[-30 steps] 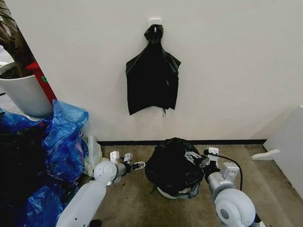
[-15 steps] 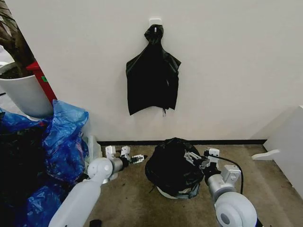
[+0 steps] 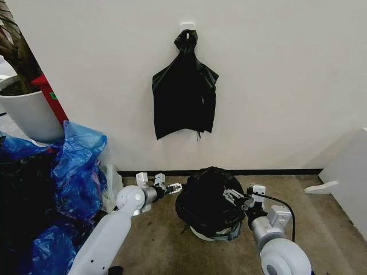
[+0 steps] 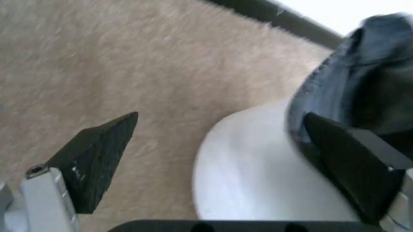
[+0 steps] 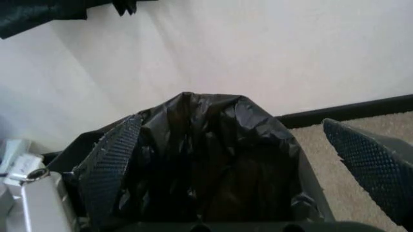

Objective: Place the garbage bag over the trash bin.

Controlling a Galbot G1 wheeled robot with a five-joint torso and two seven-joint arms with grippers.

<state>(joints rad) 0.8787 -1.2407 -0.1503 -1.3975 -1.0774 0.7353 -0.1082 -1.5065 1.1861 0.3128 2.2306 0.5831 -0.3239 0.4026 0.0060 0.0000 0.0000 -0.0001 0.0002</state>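
The black garbage bag (image 3: 207, 197) lies crumpled over the trash bin, whose white base (image 3: 199, 234) shows under the bag's hem on the carpet by the wall. My left gripper (image 3: 172, 187) is open just left of the bag, near the floor. In the left wrist view its open fingers (image 4: 96, 157) straddle the bin's white wall (image 4: 258, 174), with the bag's edge (image 4: 368, 82) close to one finger. My right gripper (image 3: 231, 196) is open at the bag's right side. In the right wrist view the bag (image 5: 213, 159) bulges between its fingers (image 5: 113, 164).
A bundle of black bags (image 3: 184, 97) hangs from a wall hook above the bin. Blue plastic bags (image 3: 74, 166) and a white planter (image 3: 28, 117) crowd the left. White furniture (image 3: 350, 172) stands at the right. Bare carpet lies in front of the bin.
My left gripper has moved away from me toward the wall and closer to the bag's left side. The right gripper has barely moved beside the bag.
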